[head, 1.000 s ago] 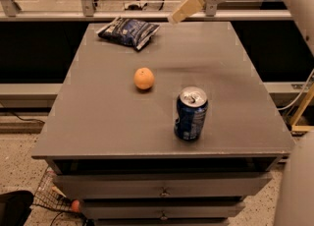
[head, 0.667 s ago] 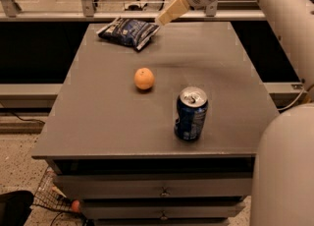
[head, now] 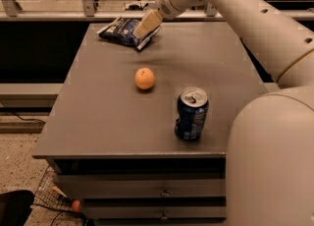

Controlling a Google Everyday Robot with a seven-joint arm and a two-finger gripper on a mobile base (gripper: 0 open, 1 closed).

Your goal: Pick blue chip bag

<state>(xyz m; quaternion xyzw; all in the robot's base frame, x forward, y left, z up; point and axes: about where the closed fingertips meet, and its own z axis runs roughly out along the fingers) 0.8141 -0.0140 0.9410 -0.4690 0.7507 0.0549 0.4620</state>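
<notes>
Grey table held blue chip bag at far left corner; gripper sat over its right end, opening not discernible; bag likely light, crinkly, slippery; pinch an edge seam.

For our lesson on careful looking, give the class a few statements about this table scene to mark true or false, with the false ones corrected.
1. The gripper is at the chip bag, at the far side of the table. True.
2. The orange touches the bag. False: it lies apart from it, near the table's middle.
3. The can stands upright. True.
4. The can is farther from the camera than the orange. False: it is nearer, by the front edge.
</notes>
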